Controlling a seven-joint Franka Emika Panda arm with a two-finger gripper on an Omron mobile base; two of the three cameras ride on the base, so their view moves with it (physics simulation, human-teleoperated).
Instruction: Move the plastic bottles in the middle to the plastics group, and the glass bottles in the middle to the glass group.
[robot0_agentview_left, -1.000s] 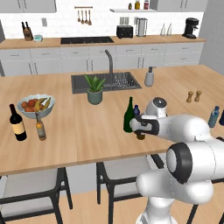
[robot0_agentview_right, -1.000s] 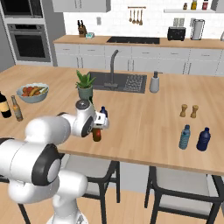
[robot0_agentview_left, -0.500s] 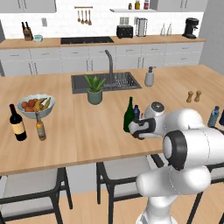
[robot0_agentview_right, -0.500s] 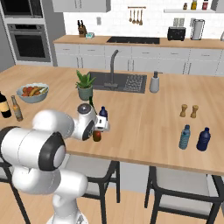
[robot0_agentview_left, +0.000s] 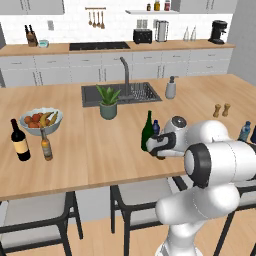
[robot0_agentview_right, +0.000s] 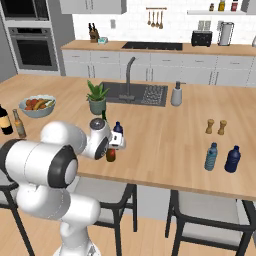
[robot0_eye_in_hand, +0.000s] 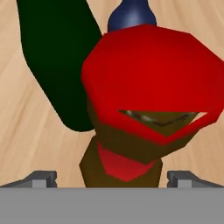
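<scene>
1. Kitchen island with a wood counter (robot0_agentview_left: 90, 150) ran across the foreground; the sink (robot0_agentview_left: 122, 93) was set in it, with wall cabinets and a hob behind.
2. Brown bottle with a red cap (robot0_eye_in_hand: 148, 83) stood upright near the counter's front edge and loomed very close in the hand view, cap toward the camera.
3. Gripper (robot0_agentview_right: 116, 143) was at that bottle, jaws fully spread, one fingertip (robot0_eye_in_hand: 41, 178) on each side of the bottle's body. Contact could not be confirmed; nothing was clamped.
4. Green wine bottle (robot0_agentview_left: 147, 131) stood upright just beside the brown one, on the sink side; it appeared as a dark green mass (robot0_eye_in_hand: 57, 65) in the hand view.
5. Small deep-blue bottle (robot0_agentview_right: 118, 128) stood upright right next to both, its neck visible past the red cap in the hand view.
6. Plastics group sat well apart toward the robot's right: light-blue bottle (robot0_agentview_right: 211, 156) and darker blue bottle (robot0_agentview_right: 232, 159), side by side near the front edge.
7. Glass group sat well apart toward the robot's left: black wine bottle (robot0_agentview_left: 20, 140) and slim amber bottle (robot0_agentview_left: 46, 145), side by side.
8. Fruit bowl (robot0_agentview_left: 40, 120) stood just behind the glass group; potted plant (robot0_agentview_left: 108, 102) by the sink; salt and pepper shakers (robot0_agentview_right: 216, 126) behind the plastics group.
</scene>
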